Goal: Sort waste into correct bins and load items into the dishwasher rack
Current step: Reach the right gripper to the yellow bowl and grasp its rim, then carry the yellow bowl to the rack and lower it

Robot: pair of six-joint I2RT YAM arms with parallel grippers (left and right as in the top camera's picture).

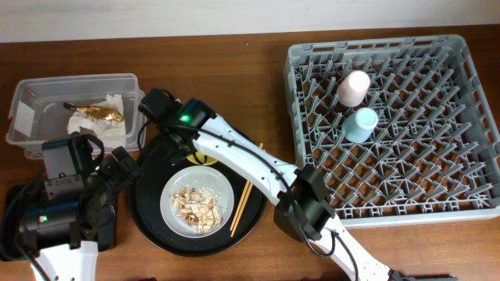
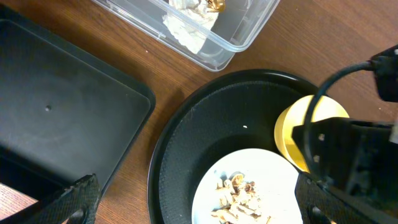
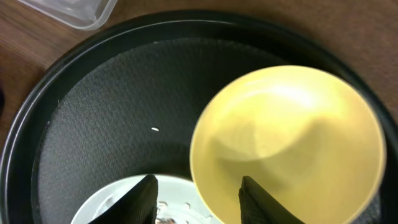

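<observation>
**Station status: right pincer partly open over the yellow bowl**

At the far-left corner of the desk I read the clear box [image 1: 78, 79]. The crumpled napkin [image 1: 84, 123] and the gold wrapper [image 1: 100, 114] lie inside it.

At the near-left corner lies the flat black tray [image 2: 62, 118], partly under the left arm. The left gripper [image 2: 194, 210] is released. Its fingers are spread wide and hold nothing, and it hangs near the left edge of the round black tray [image 1: 148, 211].

On that round tray, toward the near edge of the desk, the white plate [image 1: 176, 191] carries the food scraps [image 1: 195, 207]. The chopsticks [image 1: 241, 204] lie on the tray just beside the plate's right side.

The yellow bowl [image 3: 292, 143] sits upright on the round tray, just beyond the plate toward the far edge.

The right gripper [image 3: 198, 182] is partly open, closing, and straddles the bowl's rim. One of its fingers [image 3: 142, 200] is outside the bowl wall, above the plate. The other is inside the bowl.

The dishwasher rack [image 1: 297, 62] fills the right half of the desk, up to the far-right corner. The pink cup [image 1: 353, 87] and the light-blue cup [image 1: 361, 123] stand just beside each other among the pegs in its far-left part.
</observation>
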